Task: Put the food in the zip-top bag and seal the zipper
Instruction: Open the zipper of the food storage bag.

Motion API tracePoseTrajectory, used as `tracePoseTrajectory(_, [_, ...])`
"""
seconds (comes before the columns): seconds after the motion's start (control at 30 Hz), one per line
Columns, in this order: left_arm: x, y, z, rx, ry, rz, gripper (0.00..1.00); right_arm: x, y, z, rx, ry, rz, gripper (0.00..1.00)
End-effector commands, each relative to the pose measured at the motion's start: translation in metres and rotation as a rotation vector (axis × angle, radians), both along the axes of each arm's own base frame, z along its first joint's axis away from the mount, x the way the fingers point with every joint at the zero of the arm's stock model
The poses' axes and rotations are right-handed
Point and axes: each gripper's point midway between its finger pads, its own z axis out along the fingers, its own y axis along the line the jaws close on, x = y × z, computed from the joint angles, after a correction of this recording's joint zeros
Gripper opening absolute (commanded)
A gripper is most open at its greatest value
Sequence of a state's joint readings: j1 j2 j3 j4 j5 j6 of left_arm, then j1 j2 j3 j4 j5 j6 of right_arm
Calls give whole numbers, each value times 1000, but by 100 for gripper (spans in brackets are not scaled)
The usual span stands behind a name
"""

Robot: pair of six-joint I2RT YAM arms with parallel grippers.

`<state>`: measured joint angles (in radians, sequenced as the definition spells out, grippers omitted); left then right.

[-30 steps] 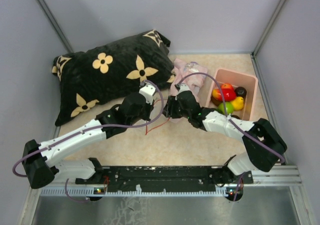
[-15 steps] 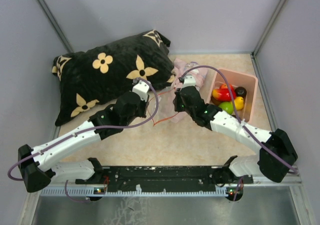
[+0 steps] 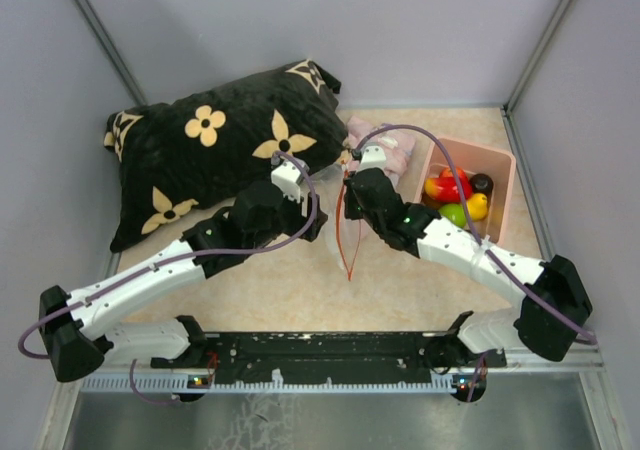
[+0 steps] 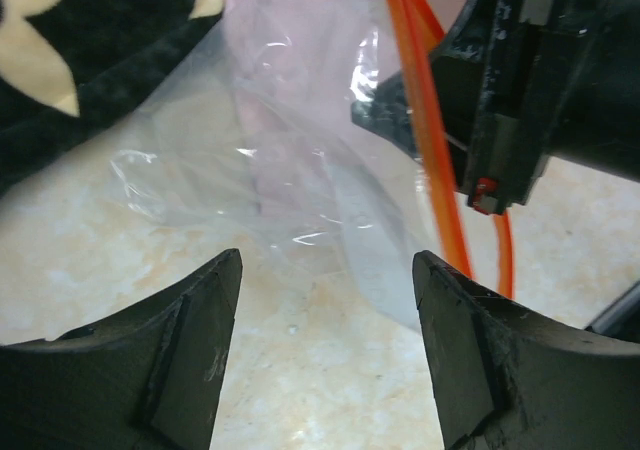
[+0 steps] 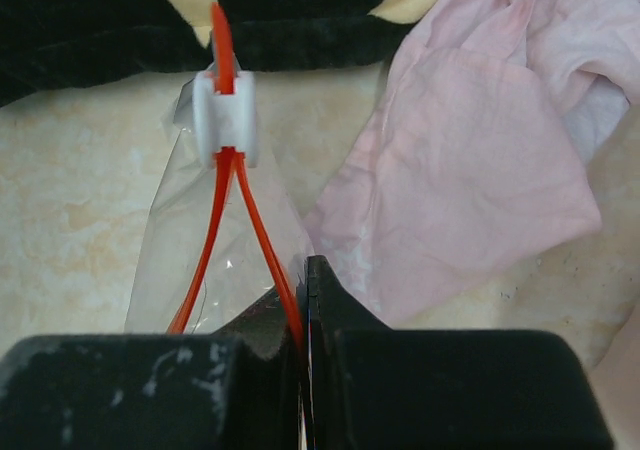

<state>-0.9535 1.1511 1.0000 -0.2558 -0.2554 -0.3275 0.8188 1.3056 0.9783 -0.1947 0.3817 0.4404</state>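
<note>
Right wrist view: the right gripper [image 5: 305, 282] is pinched shut on one side of the zipper [image 5: 221, 45], the thin orange strip. The zip-top bag [image 5: 165, 260] hangs from it, just in front of the fingers. A little white slider [image 5: 225, 118] sits further along the strip, past the fingertips. The left gripper [image 4: 325, 305] is wide open and holds nothing. The clear bag is right ahead of its two fingers, not between them. The food [image 3: 452, 188] is all in the pink bin [image 3: 470, 148], off to the right of the right gripper, and the bag looks empty. Only one gripper has the bag, by a thin slippery strip, so it could slide out and drop. The left fingers might also close on air, or on both sides of the mouth. Then the bag would not open for the fruit.
</note>
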Motion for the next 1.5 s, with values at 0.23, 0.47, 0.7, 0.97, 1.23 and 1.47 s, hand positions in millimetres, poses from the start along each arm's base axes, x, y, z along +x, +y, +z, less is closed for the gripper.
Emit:
tracePoseTrajectory(0.23, [-8,-33,-1,-209,82,20,84,10,10,25,64,-39,-51,0])
tracePoseTrajectory(0.47, [-16,-54,-28,-62,92,65,86,10,11,22,66,-26,-58,0])
tracePoseTrajectory(0.7, [4,-16,-52,139,38,264,80,8,6,23,55,-27,-64,0])
tracePoseTrajectory(0.97, [14,22,-37,200,-81,364,64,5,-1,20,40,-31,-67,0])
tracePoseTrajectory(1.23, [24,24,-39,255,-84,360,59,-1,7,17,60,-15,-15,0])
tracePoseTrajectory(1.47, [31,7,-41,267,-75,333,45,-6,11,13,81,0,9,0])
